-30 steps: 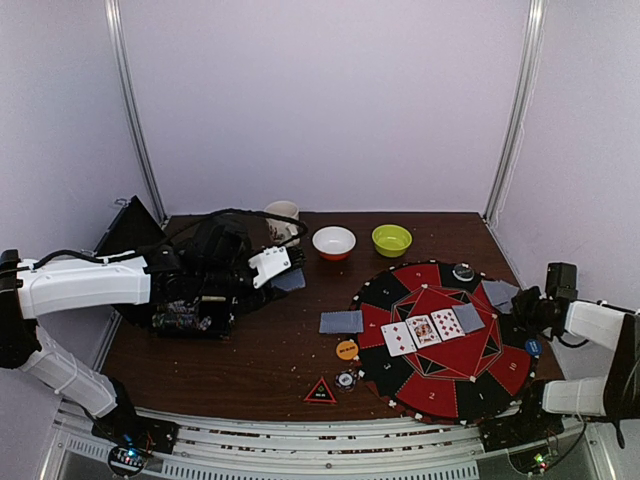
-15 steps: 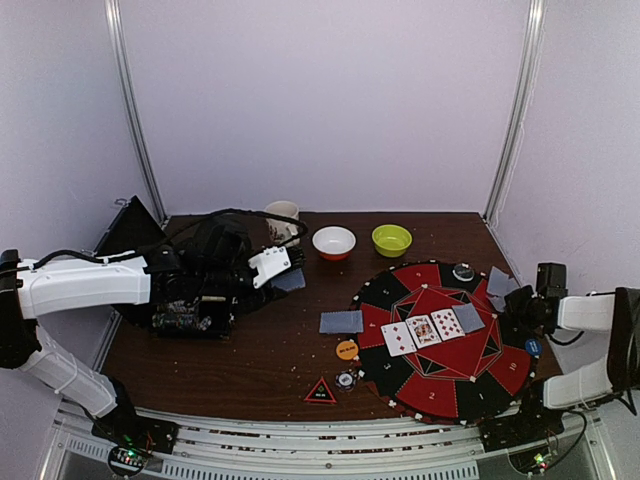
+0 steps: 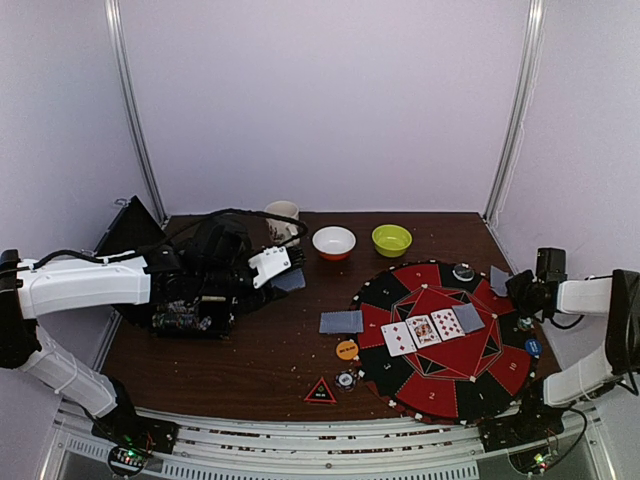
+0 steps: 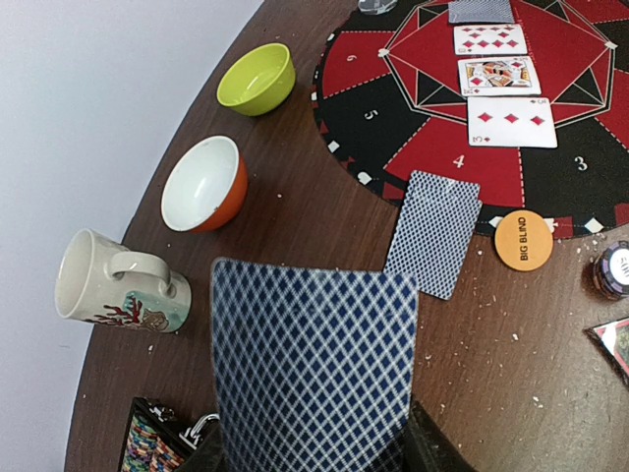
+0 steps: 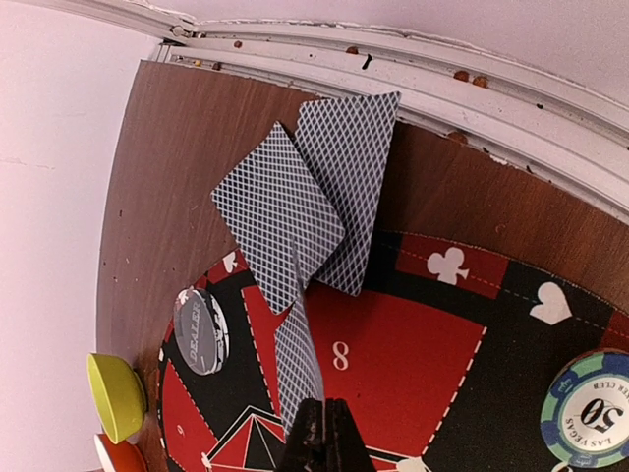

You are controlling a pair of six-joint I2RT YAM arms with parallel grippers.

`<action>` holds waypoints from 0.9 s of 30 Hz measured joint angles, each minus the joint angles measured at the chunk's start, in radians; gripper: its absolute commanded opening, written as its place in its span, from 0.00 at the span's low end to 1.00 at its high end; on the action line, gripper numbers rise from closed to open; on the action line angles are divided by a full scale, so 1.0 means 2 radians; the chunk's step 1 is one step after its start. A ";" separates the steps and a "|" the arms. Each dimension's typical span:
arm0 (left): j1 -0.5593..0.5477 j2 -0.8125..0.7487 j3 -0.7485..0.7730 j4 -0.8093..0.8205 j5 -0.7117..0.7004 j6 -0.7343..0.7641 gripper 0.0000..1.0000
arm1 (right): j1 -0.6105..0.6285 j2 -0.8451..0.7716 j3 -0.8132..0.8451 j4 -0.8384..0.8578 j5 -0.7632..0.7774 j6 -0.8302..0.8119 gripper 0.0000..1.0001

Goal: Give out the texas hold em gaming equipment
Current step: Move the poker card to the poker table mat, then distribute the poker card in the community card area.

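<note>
My left gripper (image 3: pixel 277 266) is shut on a blue diamond-backed card (image 4: pixel 314 364), held upright above the table left of the round red-and-black mat (image 3: pixel 420 390). My right gripper (image 3: pixel 514 291) is shut on another backed card (image 5: pixel 297 364), seen edge-on above segment 8, over two face-down cards (image 5: pixel 285 211) lying at the mat's far right edge. Three face-up cards (image 3: pixel 425 329) and a face-down one (image 3: pixel 468 317) lie mid-mat. A card (image 4: pixel 432 233), the orange Big Blind disc (image 4: pixel 523 240), a chip (image 3: pixel 345 379) and the black triangle (image 3: pixel 320 391) lie left of the mat.
A white bowl (image 3: pixel 334 242), green bowl (image 3: pixel 391 239) and cream mug (image 3: pixel 283 215) stand at the back. A chip case (image 3: pixel 190 316) sits under the left arm. A Dealer disc (image 5: pixel 200 330), a 50 chip (image 5: pixel 588 408) and a blue disc (image 3: pixel 533 347) lie on the mat.
My right gripper has moved toward the far right edge of the mat with its card. The left arm and its card have not moved.
</note>
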 measured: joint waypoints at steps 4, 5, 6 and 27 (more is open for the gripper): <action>0.000 0.000 0.000 0.000 0.000 0.000 0.44 | 0.008 -0.009 0.005 -0.008 -0.004 -0.004 0.00; 0.000 0.000 0.000 0.000 0.000 0.000 0.44 | 0.012 -0.016 0.006 -0.013 -0.006 -0.004 0.00; 0.000 0.000 0.000 0.000 0.000 0.000 0.44 | 0.016 -0.024 0.008 -0.018 -0.007 -0.006 0.00; 0.000 0.000 0.000 0.000 0.000 0.000 0.44 | 0.023 -0.084 -0.054 -0.074 -0.090 -0.095 0.00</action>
